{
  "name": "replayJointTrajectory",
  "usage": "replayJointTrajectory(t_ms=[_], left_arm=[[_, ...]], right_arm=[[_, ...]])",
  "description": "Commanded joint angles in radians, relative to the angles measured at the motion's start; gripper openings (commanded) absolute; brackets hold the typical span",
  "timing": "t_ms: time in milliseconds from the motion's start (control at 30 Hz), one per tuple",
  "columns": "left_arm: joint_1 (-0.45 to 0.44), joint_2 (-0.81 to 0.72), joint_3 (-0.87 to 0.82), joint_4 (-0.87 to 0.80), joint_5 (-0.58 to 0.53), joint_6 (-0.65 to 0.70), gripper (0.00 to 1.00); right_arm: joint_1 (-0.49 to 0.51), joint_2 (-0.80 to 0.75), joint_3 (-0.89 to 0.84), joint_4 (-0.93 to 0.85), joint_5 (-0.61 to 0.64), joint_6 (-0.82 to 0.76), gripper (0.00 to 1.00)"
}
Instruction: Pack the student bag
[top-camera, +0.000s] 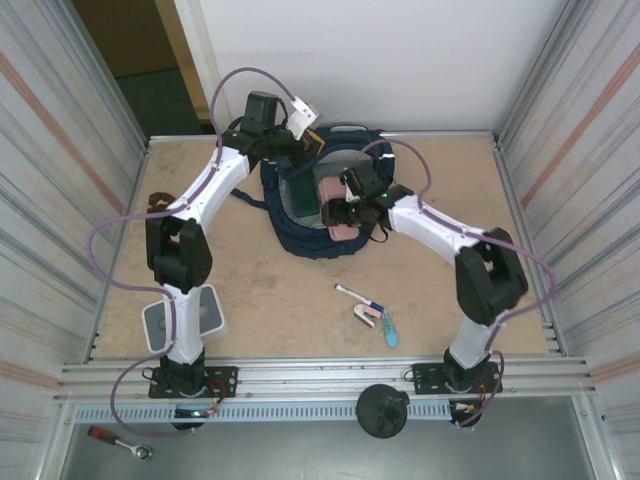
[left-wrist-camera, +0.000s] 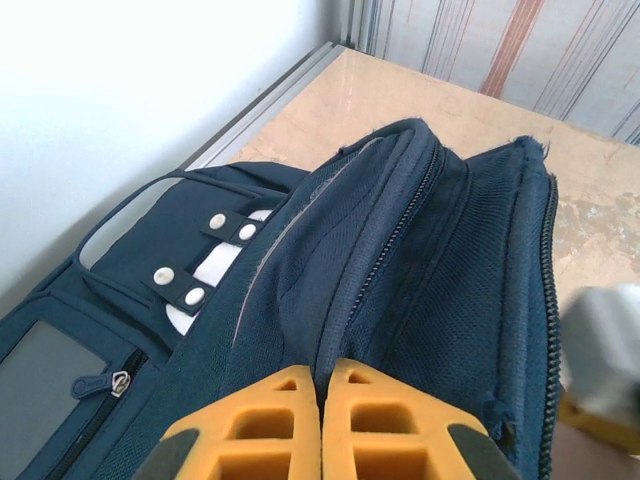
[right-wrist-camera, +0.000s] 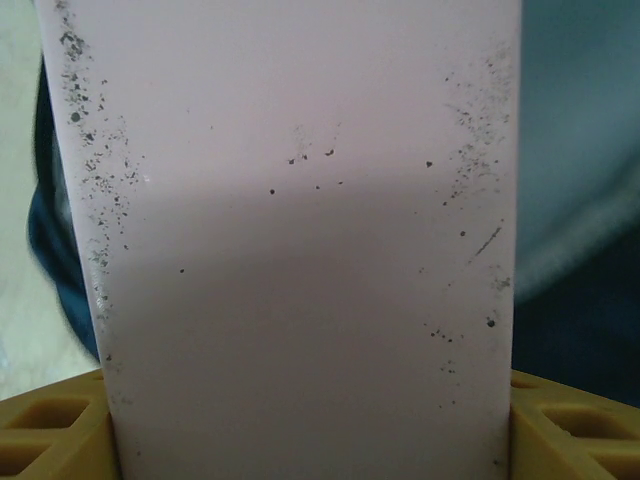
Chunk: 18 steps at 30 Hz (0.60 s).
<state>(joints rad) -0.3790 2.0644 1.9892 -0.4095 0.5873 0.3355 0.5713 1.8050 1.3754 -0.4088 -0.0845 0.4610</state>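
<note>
Bag (top-camera: 290, 240), far-centre on table (top-camera: 250, 290): my left gripper (left-wrist-camera: 322, 380) pinches its rim, right gripper (right-wrist-camera: 315, 430) clamps a pink case (right-wrist-camera: 300, 200) at the mouth; risk I see: rim slips, mouth sags, case snags.

Bright, even light covers the worktop (top-camera: 290, 290) in the top view, with faint soft shadows beneath the arms (top-camera: 205, 195). In the left wrist view the wall (left-wrist-camera: 120, 90) at upper left is blown out white; the student bag (left-wrist-camera: 400, 250) is sharp, while a grey shape (left-wrist-camera: 605, 340) at the right edge is blurred. In the right wrist view the pink pouch (right-wrist-camera: 290, 200) is bright above and shadowed below, its surroundings soft.
</note>
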Motion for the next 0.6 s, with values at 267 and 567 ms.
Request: replayJointTrajectory(t_ms=[267,567], left_arm=[[-0.002,-0.054,0.025,0.076,0.069,-0.010,0.00],[0.003,-0.041,0.027,0.085,0.074,-0.009,0.00]], right_arm=[[-0.077,0.159,0.104,0.154,-0.080,0.053,0.76],[-0.069,0.018,-0.065,0.177,-0.084,0.024,0.87]])
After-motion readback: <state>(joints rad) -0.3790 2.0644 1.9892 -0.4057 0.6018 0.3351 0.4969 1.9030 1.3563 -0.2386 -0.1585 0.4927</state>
